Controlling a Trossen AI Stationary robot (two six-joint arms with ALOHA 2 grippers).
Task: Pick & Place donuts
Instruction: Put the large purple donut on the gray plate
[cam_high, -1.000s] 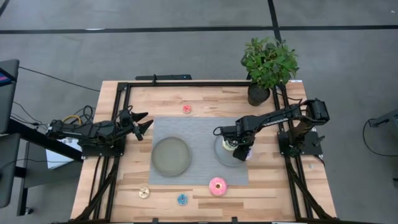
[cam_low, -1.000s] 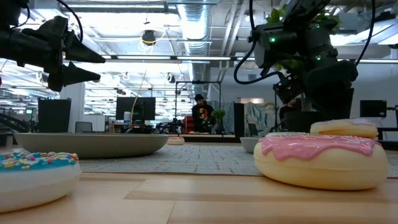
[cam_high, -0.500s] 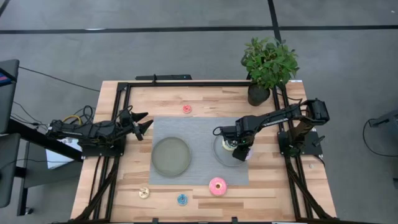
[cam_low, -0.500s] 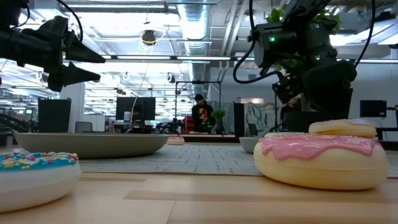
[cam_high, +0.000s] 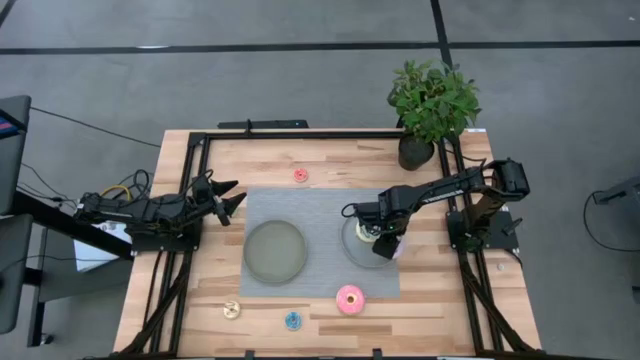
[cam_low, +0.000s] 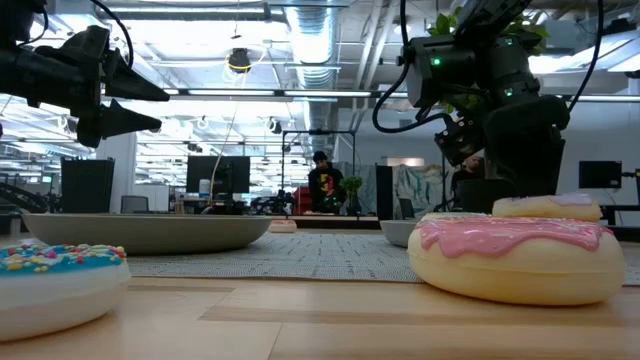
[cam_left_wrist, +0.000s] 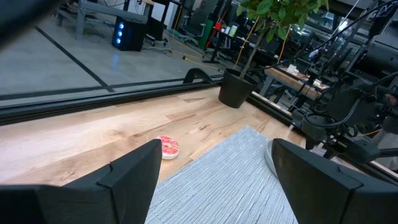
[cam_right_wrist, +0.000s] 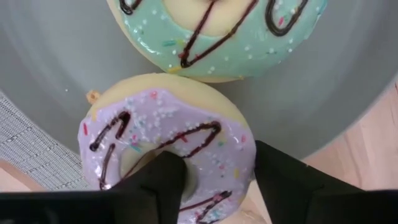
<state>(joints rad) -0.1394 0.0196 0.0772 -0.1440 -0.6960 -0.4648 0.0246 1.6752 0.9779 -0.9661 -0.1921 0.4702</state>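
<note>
I find the right gripper (cam_right_wrist: 214, 177) straddling the purple donut's (cam_right_wrist: 168, 146) rim, fingers parted (grip unconfirmed), the green donut (cam_right_wrist: 217, 31) lying just beyond it.

No readable text, labels, brands, numbers or signs anywhere.

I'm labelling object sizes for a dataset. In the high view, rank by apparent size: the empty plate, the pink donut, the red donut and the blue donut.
1. Empty plate, by far the largest.
2. Pink donut.
3. Blue donut and red donut: both tiny and look about alike, so I will not rank them.
</note>
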